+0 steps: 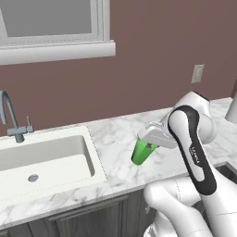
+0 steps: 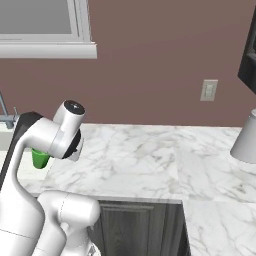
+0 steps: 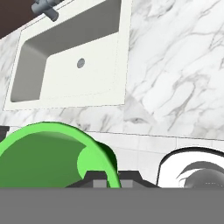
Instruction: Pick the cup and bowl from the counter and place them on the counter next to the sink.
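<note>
The green cup (image 1: 141,152) hangs tilted over the white marble counter (image 1: 118,134), just right of the sink (image 1: 90,152). My gripper (image 1: 148,142) is shut on the cup's rim from the upper right. In the hand view the cup (image 3: 43,157) fills the lower left, and its rim passes between my fingertips (image 3: 99,180) at the gripper (image 3: 113,178). The right base view shows a bit of the cup (image 2: 40,158) behind my arm. The bowl is out of view.
The sink basin (image 3: 111,57) with its grey faucet (image 1: 8,115) lies left of the cup. A pale rounded object (image 2: 246,137) stands at the far right of the counter (image 2: 150,155). A wall outlet (image 2: 208,90) is behind, and the counter's front edge is close below.
</note>
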